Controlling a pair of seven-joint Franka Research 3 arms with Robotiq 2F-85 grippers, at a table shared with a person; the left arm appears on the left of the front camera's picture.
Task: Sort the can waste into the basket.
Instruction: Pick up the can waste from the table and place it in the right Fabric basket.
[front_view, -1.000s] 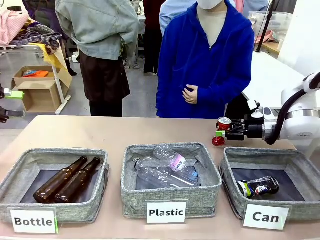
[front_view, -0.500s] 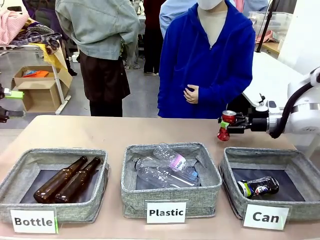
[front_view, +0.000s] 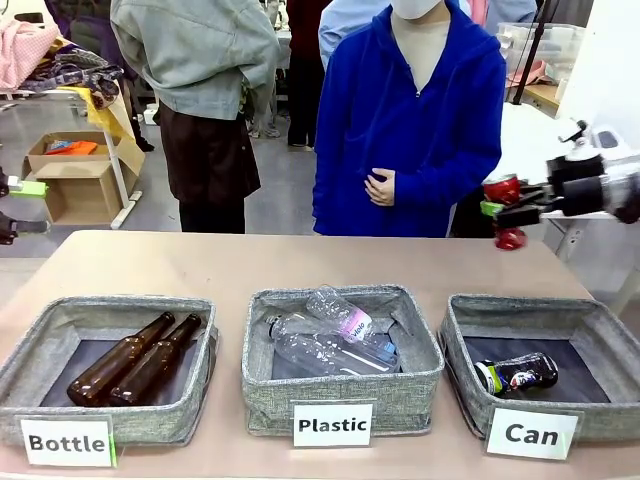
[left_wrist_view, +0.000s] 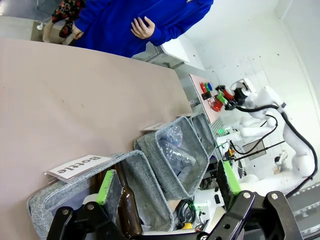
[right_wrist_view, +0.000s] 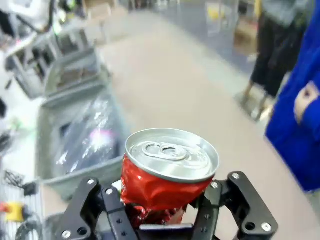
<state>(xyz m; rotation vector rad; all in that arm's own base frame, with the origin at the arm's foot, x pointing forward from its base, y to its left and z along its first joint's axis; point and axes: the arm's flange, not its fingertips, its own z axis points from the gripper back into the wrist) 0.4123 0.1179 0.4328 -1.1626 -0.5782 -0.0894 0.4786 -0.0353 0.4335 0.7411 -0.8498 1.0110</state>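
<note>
The right gripper has its jaws clamped on the red can, held high at about two o'clock over the surface. Carrying step, I'd say; next it must come down over the Can basket, where the black can lies. The left gripper has its jaws apart.

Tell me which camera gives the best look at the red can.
The right wrist view: the red can fills the middle, silver top up, pinched in the right hand. The front view shows it small, held above the table. The left wrist view shows it tiny and far off.
</note>
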